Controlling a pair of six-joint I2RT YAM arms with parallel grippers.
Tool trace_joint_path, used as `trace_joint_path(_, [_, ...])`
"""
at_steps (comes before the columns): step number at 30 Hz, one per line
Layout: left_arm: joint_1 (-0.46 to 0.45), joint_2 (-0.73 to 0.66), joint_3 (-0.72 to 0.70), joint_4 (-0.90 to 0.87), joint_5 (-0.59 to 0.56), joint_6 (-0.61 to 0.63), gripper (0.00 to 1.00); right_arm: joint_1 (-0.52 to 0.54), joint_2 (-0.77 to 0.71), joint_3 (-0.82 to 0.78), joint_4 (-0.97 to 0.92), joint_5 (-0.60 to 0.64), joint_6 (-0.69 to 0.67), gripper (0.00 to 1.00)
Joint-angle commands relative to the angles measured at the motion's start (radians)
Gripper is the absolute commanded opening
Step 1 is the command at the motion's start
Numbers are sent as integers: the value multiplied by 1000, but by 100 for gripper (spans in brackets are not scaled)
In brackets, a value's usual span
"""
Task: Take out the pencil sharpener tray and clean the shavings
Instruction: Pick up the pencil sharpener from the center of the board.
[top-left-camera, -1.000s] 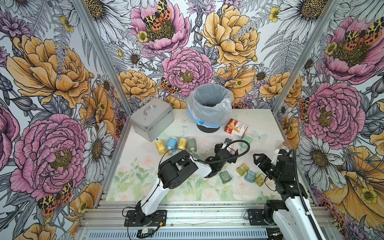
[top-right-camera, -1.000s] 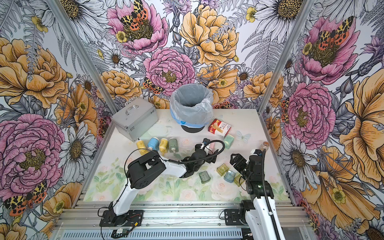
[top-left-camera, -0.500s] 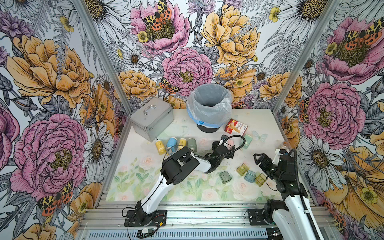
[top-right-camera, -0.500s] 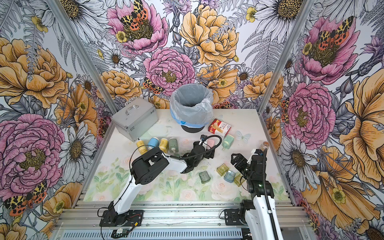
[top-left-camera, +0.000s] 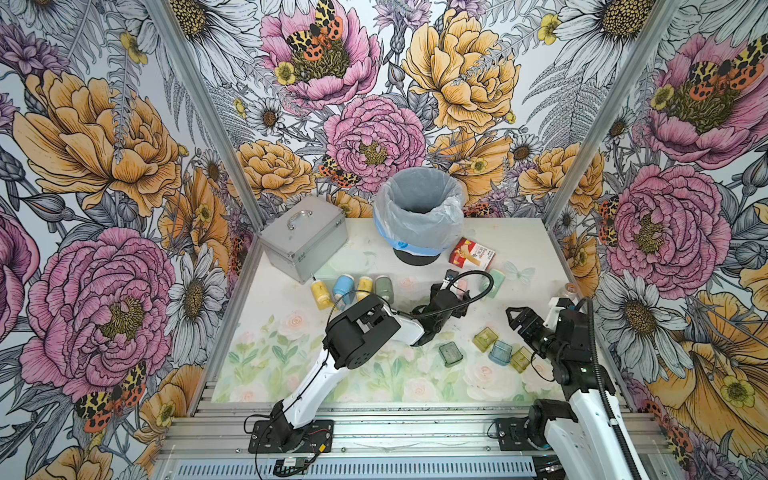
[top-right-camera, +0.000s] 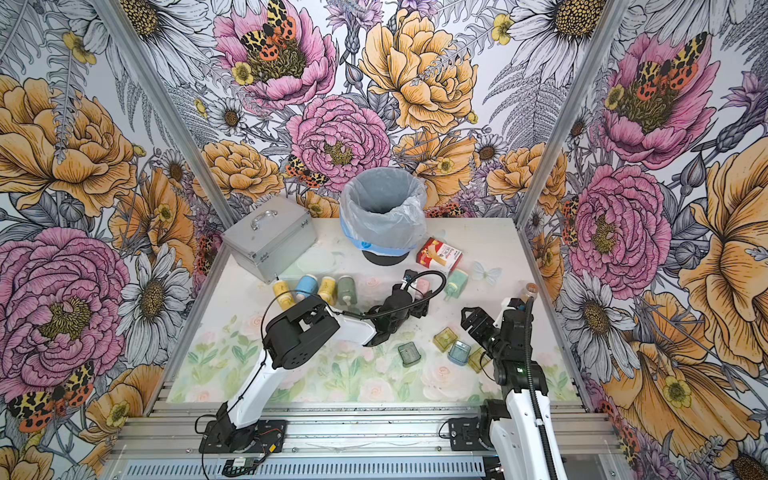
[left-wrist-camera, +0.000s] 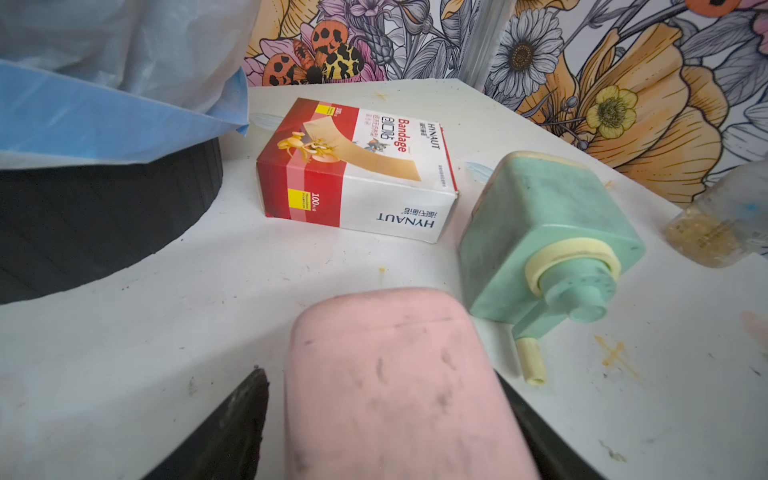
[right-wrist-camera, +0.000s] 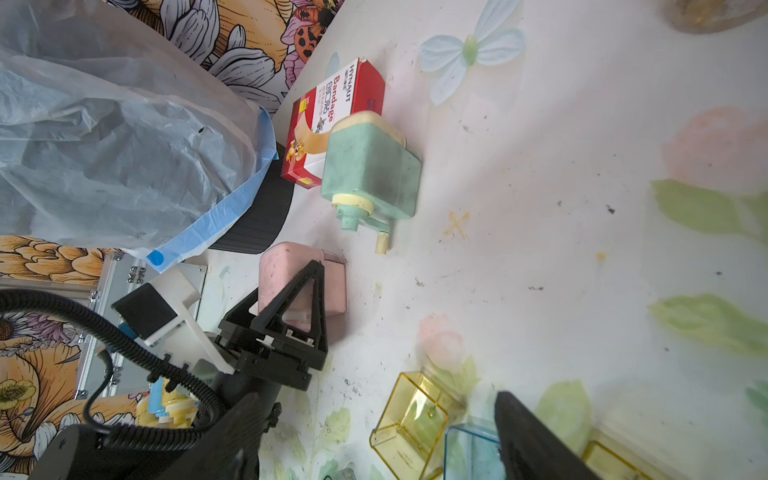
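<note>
At the far middle of the flower-printed white table (top-left-camera: 266, 332), we see the left gripper (left-wrist-camera: 380, 376) set astride a dusty pink plastic pencil sharpener (left-wrist-camera: 395, 424) that lies on the table. One black finger (left-wrist-camera: 523, 415) lies against its side, while a strip of table shows between the other finger and the sharpener, so the jaws are not clamped on it. Just beside it lies a mint-green sharpener with a cream crank handle (left-wrist-camera: 540, 232). Beyond that is a red and white carton (left-wrist-camera: 357, 166) on which we read "HYNAUT", "Bandage" and "100". Next to the carton stands a black bin lined with a pale plastic bag banded in blue (top-left-camera: 417, 208).

Nearer the front, the right gripper (top-left-camera: 516, 318) hangs with its jaws spread and nothing between them. It is close to four clear plastic trays: yellow (top-left-camera: 485, 338), blue (top-left-camera: 500, 352), olive (top-left-camera: 521, 359) and grey-green (top-left-camera: 450, 354). Tiny dark shavings (right-wrist-camera: 610, 209) speckle the table around them. Well apart, toward the left, four sharpeners (top-left-camera: 353, 289) lie in a row before a silver metal case (top-left-camera: 305, 237).
</note>
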Motion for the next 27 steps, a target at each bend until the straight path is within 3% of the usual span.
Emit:
trace_joint_path(1, [3,9,8,12,23,30,72,-8,2,27,31,-13,-18,87])
trace_joint_path(13, [5,-112,-68,-83,76,75,46,-36,86,55,60,-102,-48,87])
trace_joint_path(27, [6,-322,-171,-284,196,90,33,-63,150,77,59,-194,-103,87])
